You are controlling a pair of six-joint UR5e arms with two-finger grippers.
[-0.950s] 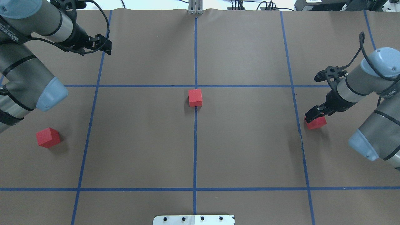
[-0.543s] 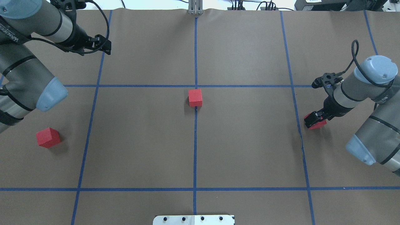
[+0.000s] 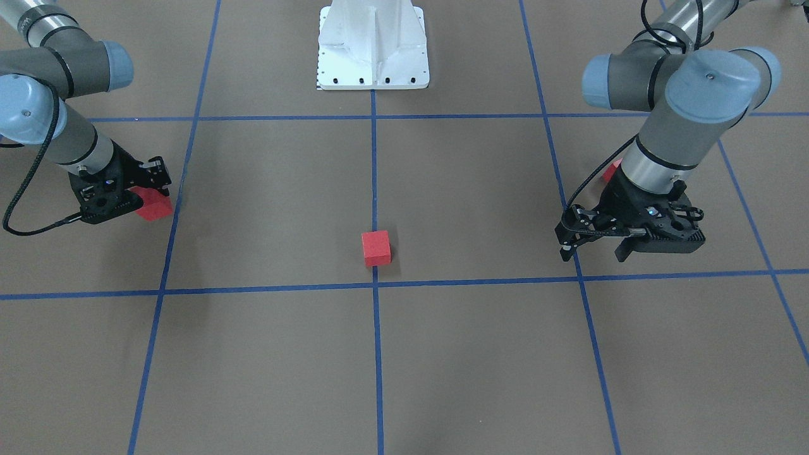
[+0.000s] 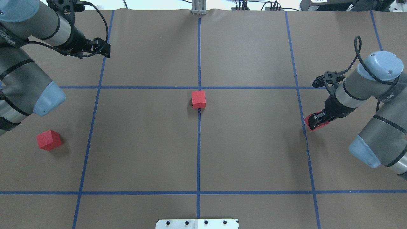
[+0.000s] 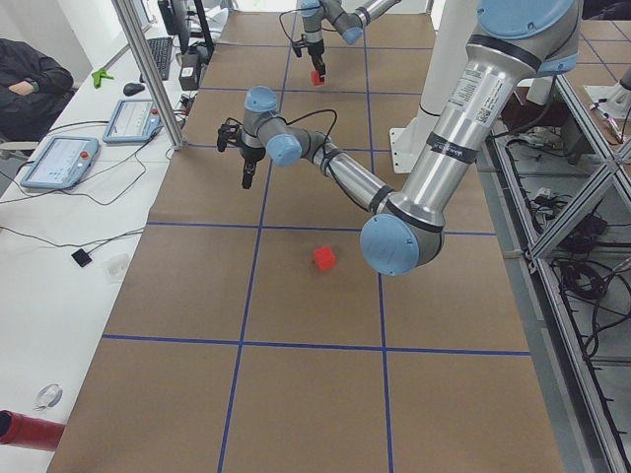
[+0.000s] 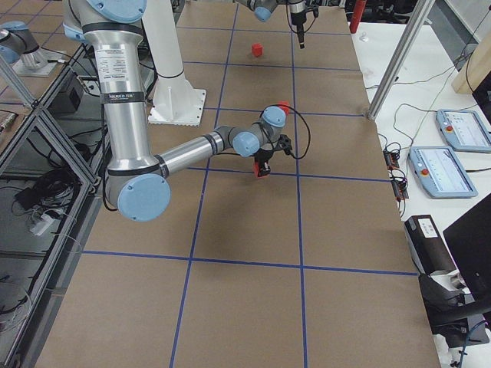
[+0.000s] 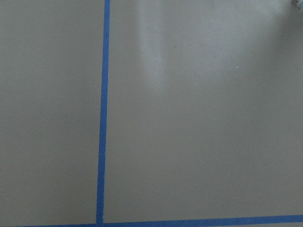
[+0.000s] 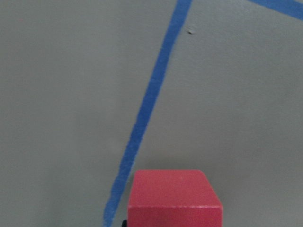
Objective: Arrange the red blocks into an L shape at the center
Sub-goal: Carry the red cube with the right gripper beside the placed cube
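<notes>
My right gripper (image 4: 314, 121) is shut on a red block (image 4: 318, 125) and holds it low at the right-hand tape line. The same block shows in the front view (image 3: 156, 207) and in the right wrist view (image 8: 173, 198). A second red block (image 4: 198, 99) rests just on my side of the center tape crossing (image 4: 199, 87). The third red block (image 4: 48, 140) lies alone at the near left. My left gripper (image 4: 105, 51) hovers open and empty at the far left, well away from every block.
The white robot base plate (image 4: 197, 223) is at the near edge. Blue tape lines divide the brown paper (image 4: 248, 143) into squares. A metal post (image 4: 198, 8) stands at the far edge. An operator sits off the far side (image 5: 30, 84).
My right gripper shut on the right block and shifted it a little leftward by the tape line. My left gripper drifted slightly left and nearer. The other two blocks stayed put.
</notes>
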